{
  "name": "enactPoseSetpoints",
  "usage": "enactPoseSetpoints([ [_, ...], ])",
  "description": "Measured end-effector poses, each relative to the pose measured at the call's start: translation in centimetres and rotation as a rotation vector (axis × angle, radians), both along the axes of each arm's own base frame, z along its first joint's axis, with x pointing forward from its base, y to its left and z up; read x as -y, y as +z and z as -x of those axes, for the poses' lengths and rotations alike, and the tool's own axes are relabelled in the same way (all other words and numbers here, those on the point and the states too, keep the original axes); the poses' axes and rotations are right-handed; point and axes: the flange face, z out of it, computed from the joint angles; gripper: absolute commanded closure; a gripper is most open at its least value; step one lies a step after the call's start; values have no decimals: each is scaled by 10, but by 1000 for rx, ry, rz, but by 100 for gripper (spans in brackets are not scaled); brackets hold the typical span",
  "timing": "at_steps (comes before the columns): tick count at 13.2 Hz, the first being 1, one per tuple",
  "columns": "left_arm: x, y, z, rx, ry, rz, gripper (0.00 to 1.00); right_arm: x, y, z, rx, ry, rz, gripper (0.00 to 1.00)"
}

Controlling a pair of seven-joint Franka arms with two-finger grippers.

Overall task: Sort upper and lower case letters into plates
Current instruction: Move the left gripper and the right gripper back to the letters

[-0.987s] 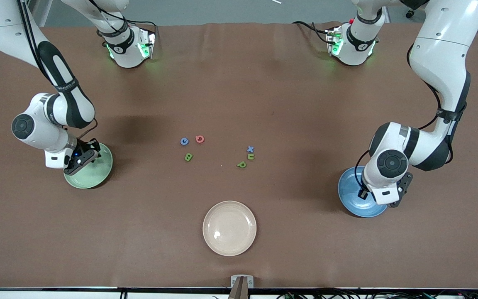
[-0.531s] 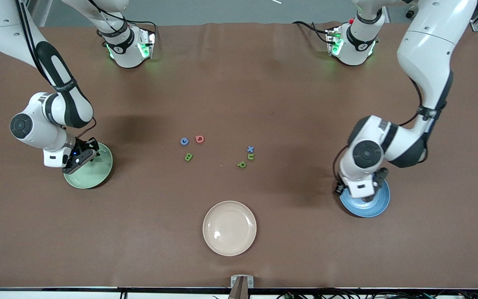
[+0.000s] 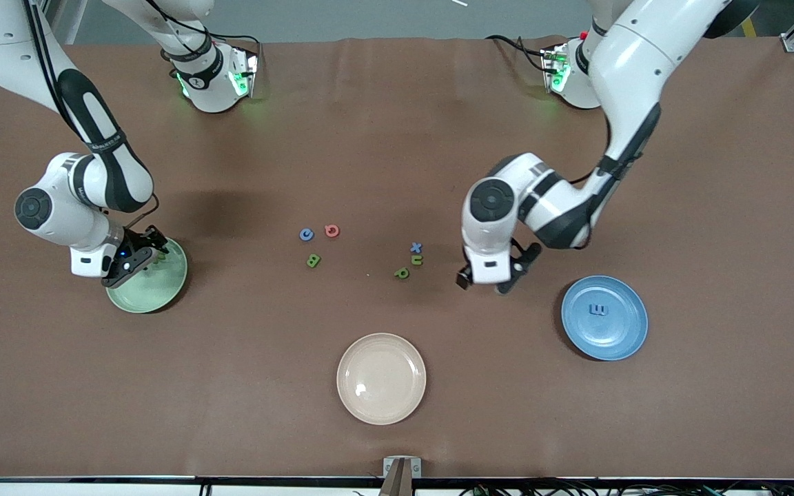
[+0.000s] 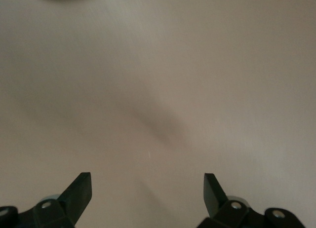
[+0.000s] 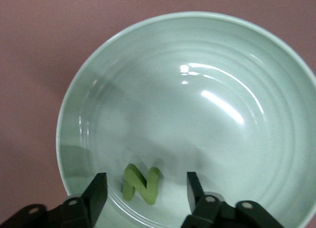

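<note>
The pale green plate (image 3: 163, 289) sits toward the right arm's end of the table. My right gripper (image 3: 140, 260) hangs low over it, open. In the right wrist view a green N (image 5: 141, 184) lies loose in the plate (image 5: 197, 114), between the spread fingers of that gripper (image 5: 144, 188). The blue plate (image 3: 621, 337) holds a blue E (image 3: 598, 309). My left gripper (image 3: 485, 282) is open over bare table (image 4: 158, 90) between that plate and the loose letters. Its jaws (image 4: 147, 188) are empty. On the table lie a blue c (image 3: 307, 235), a pink-red letter (image 3: 331, 230), a green B (image 3: 313, 260), a blue x (image 3: 416, 247), a green u (image 3: 416, 260) and a green p (image 3: 401, 273).
A cream-beige plate (image 3: 381, 378) with nothing in it lies nearer to the front camera than the loose letters. The arms' bases (image 3: 214, 76) stand along the table's back edge.
The left arm has swung from over the blue plate toward the middle letters, leaving the blue E uncovered in the plate. The right gripper has opened and let go of the green N.
</note>
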Motion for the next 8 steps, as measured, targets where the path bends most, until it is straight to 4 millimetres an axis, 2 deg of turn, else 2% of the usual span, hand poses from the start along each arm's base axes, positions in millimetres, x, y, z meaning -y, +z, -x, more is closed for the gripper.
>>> enactPoseSetpoints([
  [2,31,-7,14,-5,-45,13,3,9,22,-13,-23,-11,-5,16],
  [4,53,-14,23,-10,-75,26,4,10,70,-33,-61,-30,-15,15],
  [5,65,-18,28,-14,-93,32,5,5,97,-43,-77,-62,-17,15],
  [6,76,-23,36,-20,-111,34,6,-8,123,-50,-89,-108,-14,15],
  [8,95,-33,50,-33,-147,34,9,-51,161,-58,-87,-236,6,14],
])
